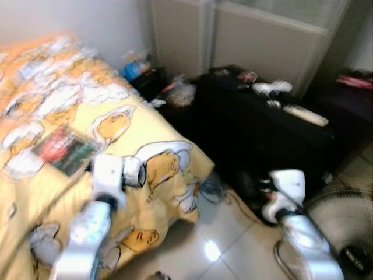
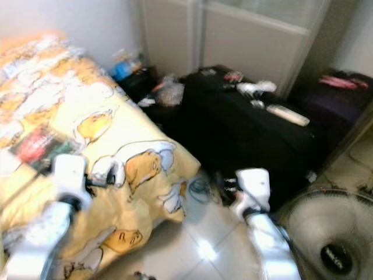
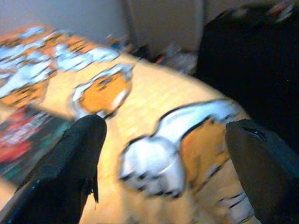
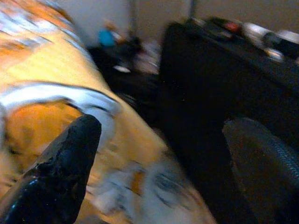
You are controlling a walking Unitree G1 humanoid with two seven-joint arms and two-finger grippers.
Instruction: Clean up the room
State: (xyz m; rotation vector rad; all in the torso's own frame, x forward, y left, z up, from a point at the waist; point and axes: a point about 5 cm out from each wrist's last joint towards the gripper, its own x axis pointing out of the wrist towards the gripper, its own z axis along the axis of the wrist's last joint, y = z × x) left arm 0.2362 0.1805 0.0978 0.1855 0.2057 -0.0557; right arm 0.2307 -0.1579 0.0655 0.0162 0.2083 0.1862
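**Bedside scene with both grippers raised and empty**

The bed with a yellow cartoon-print cover (image 1: pixel 76 111) fills the robot's left side; a flat red-and-dark-green packet (image 1: pixel 64 150) lies on it. The left gripper (image 3: pixel 163 163) hovers above the cover near the bed's corner, its black fingers (image 3: pixel 70 163) spread wide and holding nothing. The right gripper (image 4: pixel 163 163) hangs over the pale tiled floor (image 1: pixel 233 239) between the bed and a low black table (image 1: pixel 262 134), fingers likewise wide apart and empty. On the table rest a long white remote control (image 1: pixel 306 114) and small blurred clutter. A round grey floor fan (image 2: pixel 329 239) stands beside the right arm.
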